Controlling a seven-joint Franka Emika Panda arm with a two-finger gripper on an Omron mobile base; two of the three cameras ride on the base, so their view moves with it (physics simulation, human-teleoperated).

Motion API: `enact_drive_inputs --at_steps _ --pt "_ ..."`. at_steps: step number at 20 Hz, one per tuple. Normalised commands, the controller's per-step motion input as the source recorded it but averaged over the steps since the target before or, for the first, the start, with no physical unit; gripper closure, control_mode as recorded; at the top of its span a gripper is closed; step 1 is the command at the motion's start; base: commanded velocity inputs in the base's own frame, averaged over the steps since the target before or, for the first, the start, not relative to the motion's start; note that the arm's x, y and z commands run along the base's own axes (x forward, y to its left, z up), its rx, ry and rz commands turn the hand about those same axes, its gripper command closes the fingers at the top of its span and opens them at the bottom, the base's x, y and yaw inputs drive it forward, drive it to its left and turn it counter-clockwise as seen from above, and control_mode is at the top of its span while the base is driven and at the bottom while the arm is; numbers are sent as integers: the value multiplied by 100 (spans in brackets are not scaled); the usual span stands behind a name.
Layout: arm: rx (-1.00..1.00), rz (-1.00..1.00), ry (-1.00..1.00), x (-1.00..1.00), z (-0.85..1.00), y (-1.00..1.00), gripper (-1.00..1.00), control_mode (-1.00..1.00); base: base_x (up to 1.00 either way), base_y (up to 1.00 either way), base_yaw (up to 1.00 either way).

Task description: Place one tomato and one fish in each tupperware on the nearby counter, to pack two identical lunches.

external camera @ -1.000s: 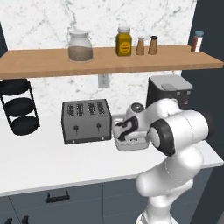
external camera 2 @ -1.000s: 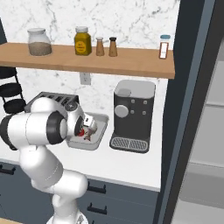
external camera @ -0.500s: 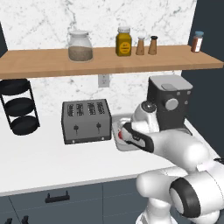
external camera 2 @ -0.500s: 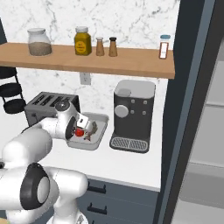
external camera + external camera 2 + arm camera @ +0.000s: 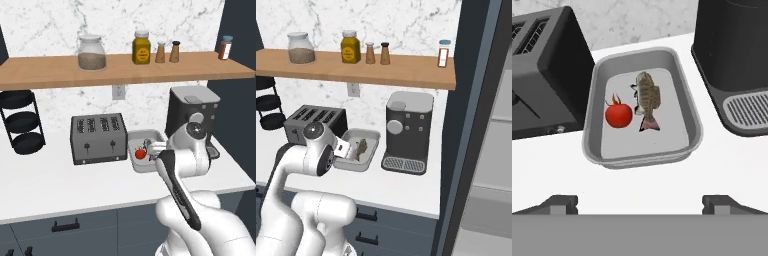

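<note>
Tupperware [image 5: 643,159]: lay on the bench [image 5: 727,165] just right of the toaster [image 5: 547,75], touching neither it nor the coffee machine [image 5: 732,50] farther right. Held a tomato [image 5: 618,115] on the side nearer the toaster and a fish [image 5: 647,100] beside it on the far side, the two close, perhaps just touching. Looked like one lunch packed.

Gripper [image 5: 640,202]: hung above the near rim, jaws spread wide, gripping nothing.

Risks, as judged:
- Could have clipped the toaster's corner or the tub's rim on a low swing, shoving the light tub along the bench.
- Might have set the round tomato rolling with any such knock.
- Could have loaded this full tub twice, leaving the second lunch short.

Hard to make out:
- Toaster's left end cut off in the hand view.
- Tub's right side masked by the arm in the left base view; tomato side masked in the right base view.
- Could not tell where the second tub stood.
</note>
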Motion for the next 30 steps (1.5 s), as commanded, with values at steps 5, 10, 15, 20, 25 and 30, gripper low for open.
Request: enact_drive_inputs --at_steps 5,10,15,20,25,30 --pt "-1 7 -1 -100 56 0 -100 -100 0 0 0" --pt "0 1 0 -97 31 0 -100 -100 0 0 0" --pt "0 0 0 -20 0 0 -100 100 -80 0 0" --pt "0 0 0 0 0 0 -100 100 -100 -9 -2" --pt "0 0 0 0 0 0 -100 100 -89 -60 -18" --pt "0 0 0 0 0 0 -100 100 -31 -99 -19"
